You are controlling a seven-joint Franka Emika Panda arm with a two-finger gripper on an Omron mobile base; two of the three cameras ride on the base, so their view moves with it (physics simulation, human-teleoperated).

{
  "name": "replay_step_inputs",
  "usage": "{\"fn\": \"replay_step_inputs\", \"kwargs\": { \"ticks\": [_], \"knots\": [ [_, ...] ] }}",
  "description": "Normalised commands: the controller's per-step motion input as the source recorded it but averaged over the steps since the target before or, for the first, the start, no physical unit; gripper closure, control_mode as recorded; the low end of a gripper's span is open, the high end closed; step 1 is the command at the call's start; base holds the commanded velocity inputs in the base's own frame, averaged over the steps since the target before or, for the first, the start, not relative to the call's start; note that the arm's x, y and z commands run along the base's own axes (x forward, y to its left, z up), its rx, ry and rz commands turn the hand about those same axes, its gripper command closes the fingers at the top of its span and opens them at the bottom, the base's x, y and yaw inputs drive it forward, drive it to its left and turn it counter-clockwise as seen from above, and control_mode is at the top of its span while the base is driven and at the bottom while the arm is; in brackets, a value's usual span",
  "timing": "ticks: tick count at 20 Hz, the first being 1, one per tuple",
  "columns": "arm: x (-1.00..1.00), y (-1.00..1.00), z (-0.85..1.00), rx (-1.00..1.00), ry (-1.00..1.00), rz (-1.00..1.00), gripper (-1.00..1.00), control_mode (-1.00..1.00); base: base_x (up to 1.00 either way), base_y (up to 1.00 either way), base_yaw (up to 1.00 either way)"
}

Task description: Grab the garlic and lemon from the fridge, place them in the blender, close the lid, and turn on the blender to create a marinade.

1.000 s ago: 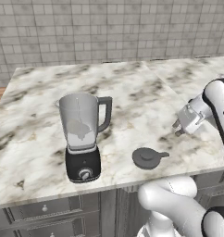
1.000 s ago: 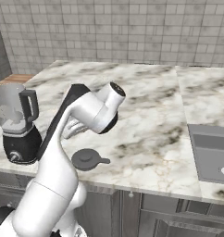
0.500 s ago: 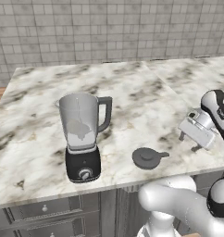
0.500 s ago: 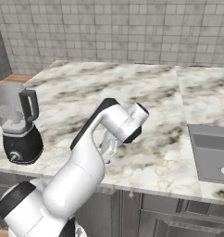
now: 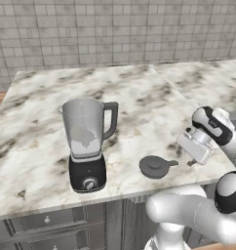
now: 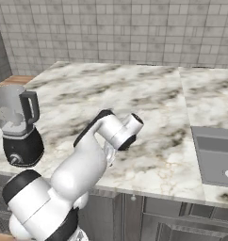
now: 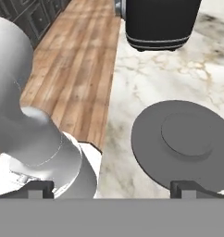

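We see the blender (image 5: 87, 146) standing at the near left of the marble counter (image 5: 139, 93), its jar uncovered, while the lid (image 5: 155, 166) lies flat just to its right near the front edge, apart from the jar. Our gripper (image 7: 113, 187) hangs beside the lid with fingers spread wide and empty, which we judge suits a reach for it.

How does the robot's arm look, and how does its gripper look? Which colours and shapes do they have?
The arm is glossy white, made of thick rounded segments with dark, almost black joint bands and end caps. The gripper has a pale boxy hand and two small dark, squared finger tips. No cables show.
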Motion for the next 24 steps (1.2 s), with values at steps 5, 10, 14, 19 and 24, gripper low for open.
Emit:
{"fn": "replay_step_inputs", "kwargs": {
  "ticks": [5,10,14,19,24],
  "knots": [
    [0.54,0.0,-0.65,-0.01,-0.01,-0.12,-1.0,-1.0,0.0,0.0,0.0],
    [0.62,0.0,-0.47,0.0,-0.05,-0.03,-1.0,-1.0,0.0,0.0,0.0],
    [0.45,0.0,-0.52,0.0,-0.09,0.0,-1.0,-1.0,0.0,0.0,0.0],
    [0.15,0.07,-0.51,-0.01,-0.07,0.0,-1.0,-1.0,0.0,0.0,0.0],
    [0.0,0.42,-0.34,-0.05,-0.06,0.0,1.0,-1.0,0.0,0.0,0.0]
  ]
}}
